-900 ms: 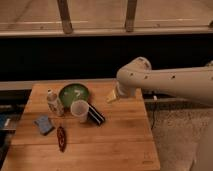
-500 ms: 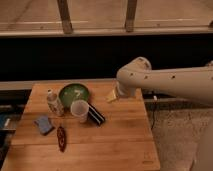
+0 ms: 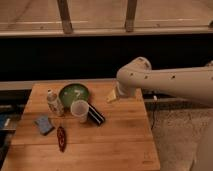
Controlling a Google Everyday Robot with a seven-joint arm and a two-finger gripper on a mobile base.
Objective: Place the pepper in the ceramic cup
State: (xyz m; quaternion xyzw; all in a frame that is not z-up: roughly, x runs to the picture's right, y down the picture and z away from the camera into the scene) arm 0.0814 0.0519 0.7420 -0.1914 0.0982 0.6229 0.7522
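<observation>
my tool (image 3: pixel 113 96) above counter (image 3: pixel 125 142) rear, state can't tell | pepper (image 3: pixel 61 137) near front-left edge | ceramic cup (image 3: pixel 79 110) behind it, bare wood right

Table (image 3: pixel 120 145): pepper (image 3: pixel 61 137), cup (image 3: pixel 79 110), bowl (image 3: pixel 74 93), bottle (image 3: pixel 54 103), blue pad (image 3: pixel 44 124), black box (image 3: pixel 95 114); gripper (image 3: pixel 112 96) above

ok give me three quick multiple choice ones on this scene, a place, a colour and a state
1. The pepper lies: A inside the cup; B on the table, nearer the camera than the cup; C in the bowl.
2. The bowl is: A red; B green; C black.
3. The cup is: A upright; B tipped on its side; C upside down.

1 B: it rests on bare wood, far from the gripper, which hovers right of the bowl.
2 B: its inside shows green.
3 A: its open mouth faces up.
</observation>
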